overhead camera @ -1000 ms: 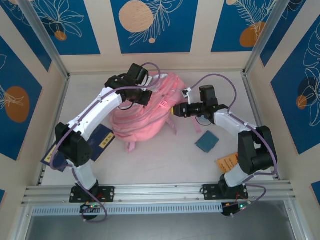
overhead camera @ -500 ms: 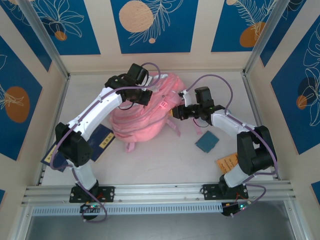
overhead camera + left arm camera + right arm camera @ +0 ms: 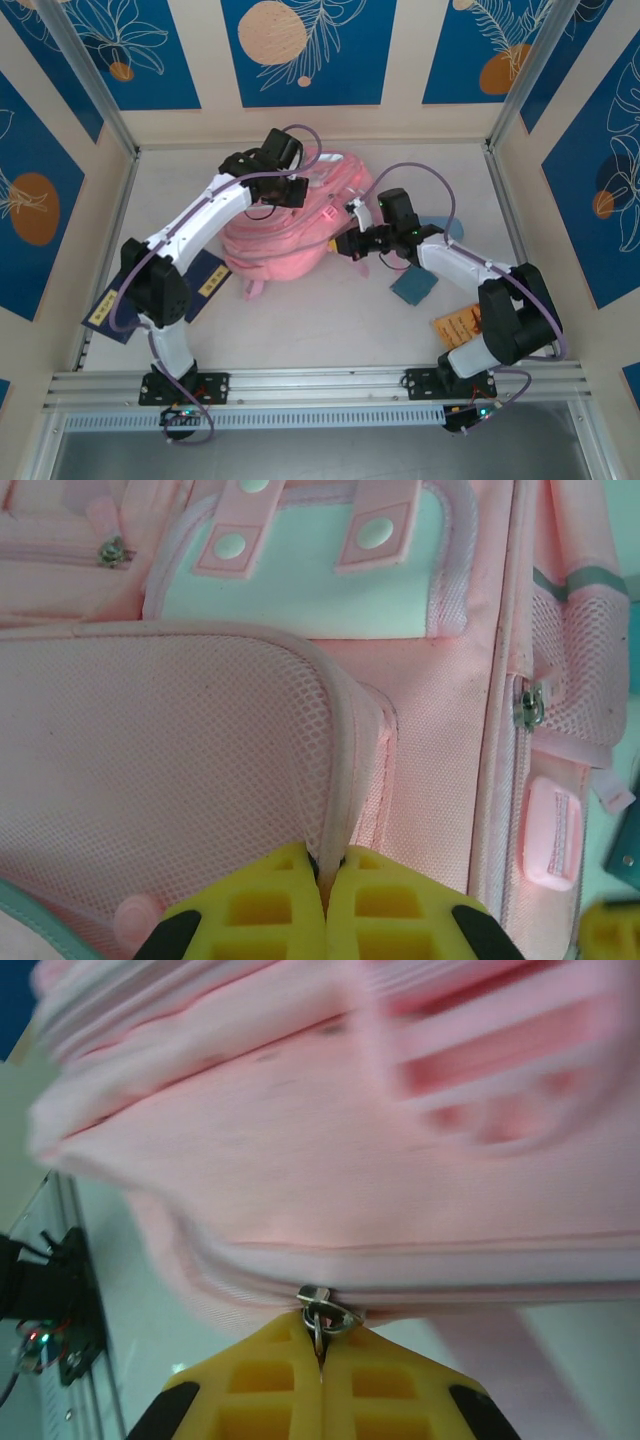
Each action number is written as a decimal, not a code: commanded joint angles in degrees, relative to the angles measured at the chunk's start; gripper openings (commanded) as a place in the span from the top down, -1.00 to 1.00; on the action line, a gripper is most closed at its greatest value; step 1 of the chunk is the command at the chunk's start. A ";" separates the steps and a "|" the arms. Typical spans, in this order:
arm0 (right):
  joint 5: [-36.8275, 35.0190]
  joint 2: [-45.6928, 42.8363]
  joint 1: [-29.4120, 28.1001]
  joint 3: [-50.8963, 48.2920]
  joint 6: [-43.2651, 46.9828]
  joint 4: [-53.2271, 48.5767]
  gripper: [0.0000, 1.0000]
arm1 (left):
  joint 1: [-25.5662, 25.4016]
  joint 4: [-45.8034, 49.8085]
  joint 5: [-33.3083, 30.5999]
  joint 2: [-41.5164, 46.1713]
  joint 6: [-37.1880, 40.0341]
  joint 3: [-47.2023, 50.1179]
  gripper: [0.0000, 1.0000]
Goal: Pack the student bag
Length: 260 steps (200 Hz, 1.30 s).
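my right gripper [image 3: 320,1352] has just swung in from 1 o'clock and snapped shut; its pads now pinch the metal zip pull [image 3: 320,1318] on the student bag [image 3: 285,245], which lies mid-table toward 11 o'clock; my left gripper [image 3: 326,878] stays clamped on a mesh pocket's piped edge [image 3: 338,740] at the bag's 12 o'clock; i judge unzipping can begin, left hand bracing.
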<state>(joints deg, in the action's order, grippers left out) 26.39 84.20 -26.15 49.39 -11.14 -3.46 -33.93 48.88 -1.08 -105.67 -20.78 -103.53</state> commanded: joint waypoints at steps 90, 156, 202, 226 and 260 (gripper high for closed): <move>-24.58 -11.36 -5.84 -5.79 -7.46 0.16 -0.08 | -0.43 -6.87 2.24 0.79 -1.34 -1.46 1.00; -32.55 -11.62 -10.02 -4.76 -4.48 -4.14 -0.14 | -0.39 -3.68 3.11 -0.56 -1.27 -7.74 1.00; -40.05 -6.60 -13.51 -2.09 -3.60 -4.10 -0.04 | -0.38 -3.49 3.63 -1.03 -1.63 -8.69 1.00; -43.55 -5.33 -13.60 -0.71 -3.72 -3.27 0.02 | -0.43 -3.27 3.72 -0.99 -1.59 -8.79 1.00; -47.68 -5.55 -13.57 0.68 -4.83 -4.33 -0.08 | -0.43 -3.01 3.78 -1.20 -1.35 -8.74 1.00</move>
<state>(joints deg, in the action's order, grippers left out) -15.35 78.76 -39.72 47.37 -15.70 -7.57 -34.46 48.86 1.08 -107.98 -22.55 -108.66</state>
